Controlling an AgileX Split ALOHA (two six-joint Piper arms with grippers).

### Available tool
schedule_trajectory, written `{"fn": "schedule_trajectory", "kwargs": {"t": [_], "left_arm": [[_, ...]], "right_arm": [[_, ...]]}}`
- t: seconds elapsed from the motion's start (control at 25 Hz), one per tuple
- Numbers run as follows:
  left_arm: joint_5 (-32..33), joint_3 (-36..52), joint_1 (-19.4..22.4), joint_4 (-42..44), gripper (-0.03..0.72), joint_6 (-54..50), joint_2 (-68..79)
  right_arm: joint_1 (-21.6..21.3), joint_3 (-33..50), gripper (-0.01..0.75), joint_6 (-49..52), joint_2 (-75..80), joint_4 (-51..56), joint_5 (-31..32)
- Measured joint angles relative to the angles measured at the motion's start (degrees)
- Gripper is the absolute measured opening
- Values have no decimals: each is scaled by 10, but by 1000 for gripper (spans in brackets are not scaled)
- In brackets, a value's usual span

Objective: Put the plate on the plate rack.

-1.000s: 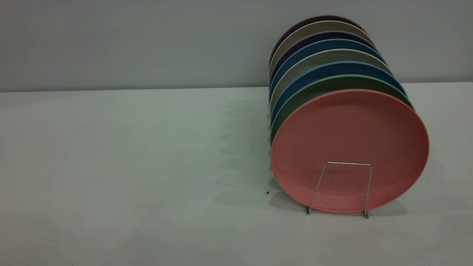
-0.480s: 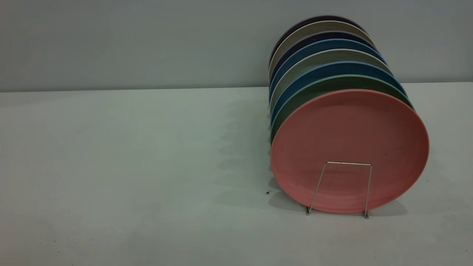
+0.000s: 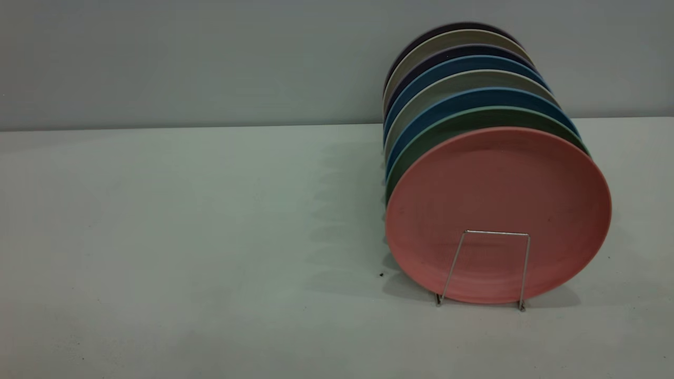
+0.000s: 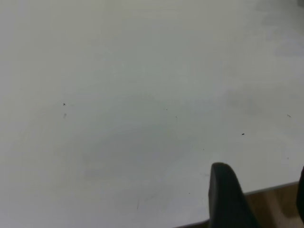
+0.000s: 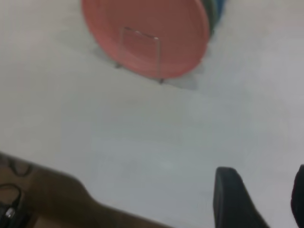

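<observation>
The salmon-pink plate stands upright at the front of the silver wire plate rack, behind its front trapezoid loop. It also shows in the right wrist view with the rack loop. Neither arm shows in the exterior view. My left gripper is open and empty over bare table near the table edge. My right gripper is open and empty, well away from the plate.
Behind the pink plate stand a teal-green plate, blue plates and several grey and dark ones, filling the rack. The white table stretches to the left. A wooden floor strip and cables lie past the table edge.
</observation>
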Motion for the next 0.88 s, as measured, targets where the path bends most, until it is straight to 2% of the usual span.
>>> {"fn": "schedule_trajectory", "kwargs": {"t": [0.16, 0.88], "left_arm": [[0, 0, 0, 0, 391, -1, 0], [0, 0, 0, 0, 391, -2, 0]], "right_arm": [[0, 0, 318, 36, 0, -23, -1], [0, 0, 318, 38, -1, -25, -1]]}}
